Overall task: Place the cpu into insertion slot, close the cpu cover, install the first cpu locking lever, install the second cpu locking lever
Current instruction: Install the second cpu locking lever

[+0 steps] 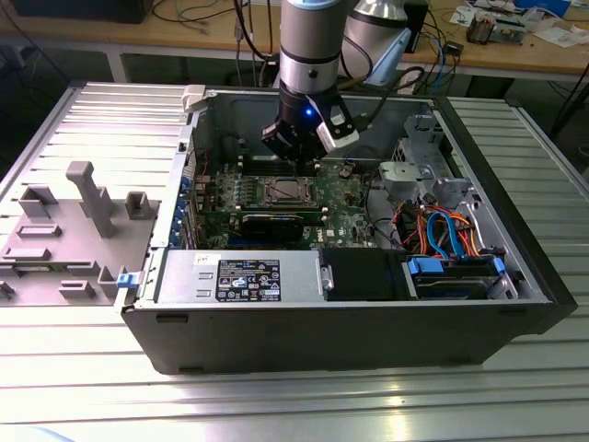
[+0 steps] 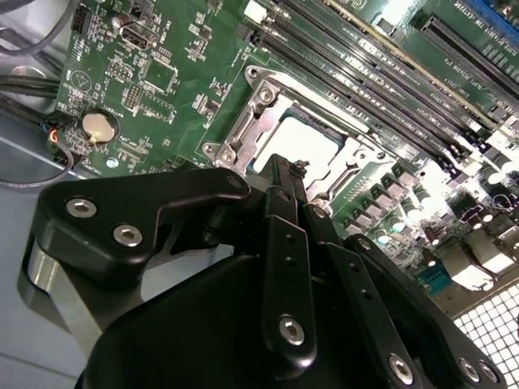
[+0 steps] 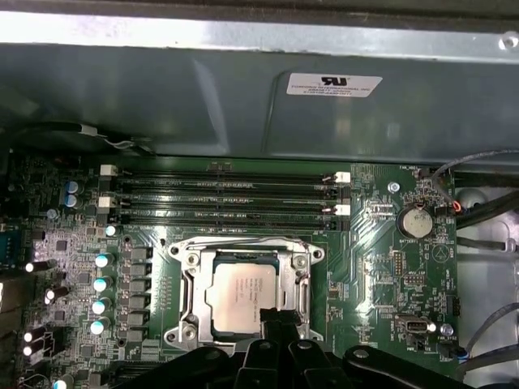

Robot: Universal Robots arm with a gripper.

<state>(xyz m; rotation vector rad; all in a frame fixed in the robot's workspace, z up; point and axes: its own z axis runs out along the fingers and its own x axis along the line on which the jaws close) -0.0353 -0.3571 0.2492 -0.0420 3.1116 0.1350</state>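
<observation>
Cpu (image 3: 250,293) sits in the insertion slot (image 3: 185,300) just below my gripper (image 3: 278,322), cpu cover (image 3: 243,258) down around it; my fingers are together, holding nothing.

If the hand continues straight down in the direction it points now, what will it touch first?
Most likely the cpu cover lying closed over the cpu in the insertion slot. The hand hangs just above the frame's near edge; exact height is unclear.
</observation>
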